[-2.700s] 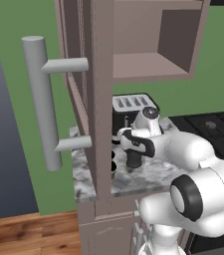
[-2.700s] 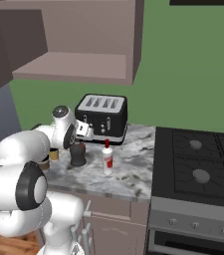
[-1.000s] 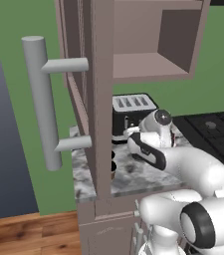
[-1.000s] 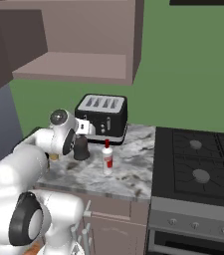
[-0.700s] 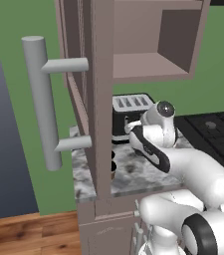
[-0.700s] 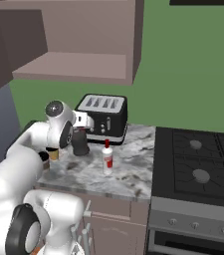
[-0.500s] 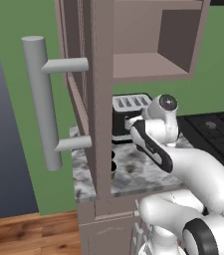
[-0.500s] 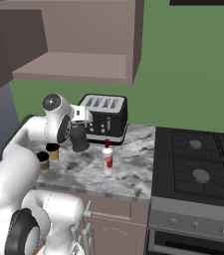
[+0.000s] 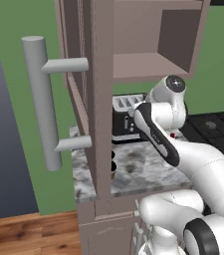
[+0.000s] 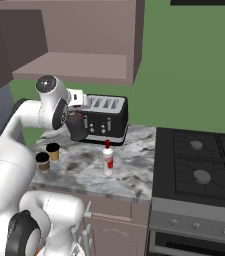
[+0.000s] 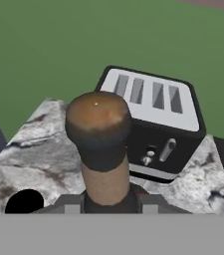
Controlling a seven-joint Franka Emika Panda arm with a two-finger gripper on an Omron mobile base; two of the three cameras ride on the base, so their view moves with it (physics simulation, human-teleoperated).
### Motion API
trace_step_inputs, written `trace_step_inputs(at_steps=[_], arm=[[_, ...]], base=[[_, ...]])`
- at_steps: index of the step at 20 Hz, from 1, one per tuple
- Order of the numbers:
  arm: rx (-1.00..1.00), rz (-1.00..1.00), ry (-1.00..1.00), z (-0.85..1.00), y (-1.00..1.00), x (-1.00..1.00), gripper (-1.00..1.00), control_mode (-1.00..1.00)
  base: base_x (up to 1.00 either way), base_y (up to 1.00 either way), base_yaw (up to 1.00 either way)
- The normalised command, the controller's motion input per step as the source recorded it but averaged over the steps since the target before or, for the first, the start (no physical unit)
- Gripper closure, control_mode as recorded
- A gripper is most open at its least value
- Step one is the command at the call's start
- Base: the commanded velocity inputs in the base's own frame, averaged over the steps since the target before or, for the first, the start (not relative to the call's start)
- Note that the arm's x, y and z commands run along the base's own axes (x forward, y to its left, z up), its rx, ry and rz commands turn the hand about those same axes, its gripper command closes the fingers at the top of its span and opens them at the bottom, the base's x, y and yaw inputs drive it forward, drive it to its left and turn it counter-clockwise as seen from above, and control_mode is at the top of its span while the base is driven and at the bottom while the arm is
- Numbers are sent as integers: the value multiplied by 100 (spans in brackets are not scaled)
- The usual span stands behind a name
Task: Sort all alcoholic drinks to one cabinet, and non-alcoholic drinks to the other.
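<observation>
Tool [image 11: 108, 201] clamped on the brown neck of the squat black bottle [image 10: 77, 127], lifted off the table [image 10: 129, 175] in front of the toaster [image 10: 104, 117] — keep it upright, probably clear the shelf lip, then ease into the wall cabinet [image 10: 79, 67].

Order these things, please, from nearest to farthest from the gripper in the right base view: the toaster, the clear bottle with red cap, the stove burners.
1. Toaster, just right of the gripper holding the black bottle.
2. Clear bottle, lower right on the counter.
3. Stove burners, far right.
</observation>
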Motion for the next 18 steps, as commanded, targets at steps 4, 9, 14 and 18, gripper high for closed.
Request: trace_step_inputs(at_steps=[4,9,14,18], arm=[[-1,2,-4,60,0,-12,100,-100],[-1,1,-7,55,0,-11,100,-100],[-2,1,-10,47,0,-7,100,-100],[0,1,-9,50,0,-4,100,-100]], base=[[0,0,0],[0,0,0],[0,0,0],[0,0,0]])
